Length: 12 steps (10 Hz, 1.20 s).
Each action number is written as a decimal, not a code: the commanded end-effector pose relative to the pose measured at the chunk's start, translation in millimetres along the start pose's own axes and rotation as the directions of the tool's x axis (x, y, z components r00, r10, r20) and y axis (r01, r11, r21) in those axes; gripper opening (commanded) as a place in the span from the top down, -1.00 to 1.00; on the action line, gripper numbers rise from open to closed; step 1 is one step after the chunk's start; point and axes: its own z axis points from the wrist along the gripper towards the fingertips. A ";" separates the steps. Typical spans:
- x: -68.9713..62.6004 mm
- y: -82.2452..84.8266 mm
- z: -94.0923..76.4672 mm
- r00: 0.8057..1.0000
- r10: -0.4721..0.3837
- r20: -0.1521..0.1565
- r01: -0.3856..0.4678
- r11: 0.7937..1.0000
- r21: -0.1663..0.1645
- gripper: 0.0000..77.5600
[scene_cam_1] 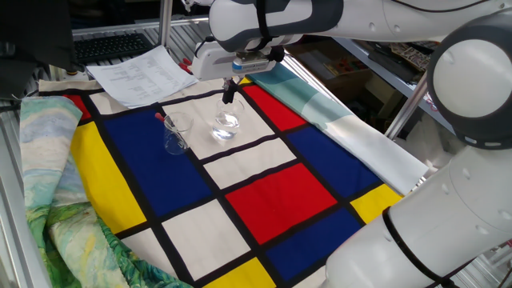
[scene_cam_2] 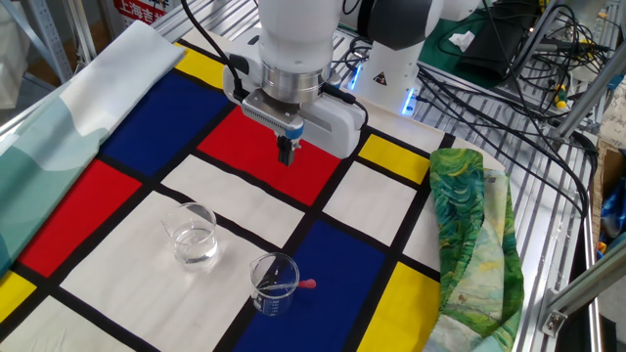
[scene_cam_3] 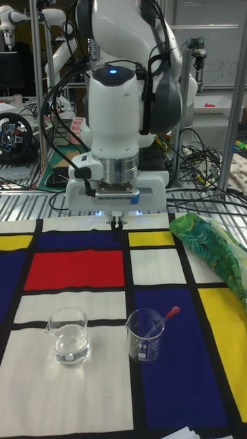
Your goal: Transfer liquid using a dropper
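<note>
gripper (scene_cam_2: 287, 156) closed, above cloth | dropper (scene_cam_2: 287, 286) leaning in beaker (scene_cam_2: 273, 286)

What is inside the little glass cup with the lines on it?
The beaker holds the dropper, leaning, its red bulb poking out over the rim. No water can be seen at the bottom. The rounder glass beside it holds the liquid.
</note>
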 end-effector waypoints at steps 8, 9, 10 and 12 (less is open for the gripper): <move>-2.1 1.9 1.2 0.915 0.396 -0.076 -0.393 0.918 0.055 1.00; -1.4 6.2 1.9 0.911 0.405 -0.075 -0.401 0.914 0.056 1.00; -1.0 8.3 2.0 0.910 0.408 -0.075 -0.405 0.913 0.056 1.00; 2.0 21.2 3.1 0.901 0.427 -0.075 -0.424 0.904 0.058 1.00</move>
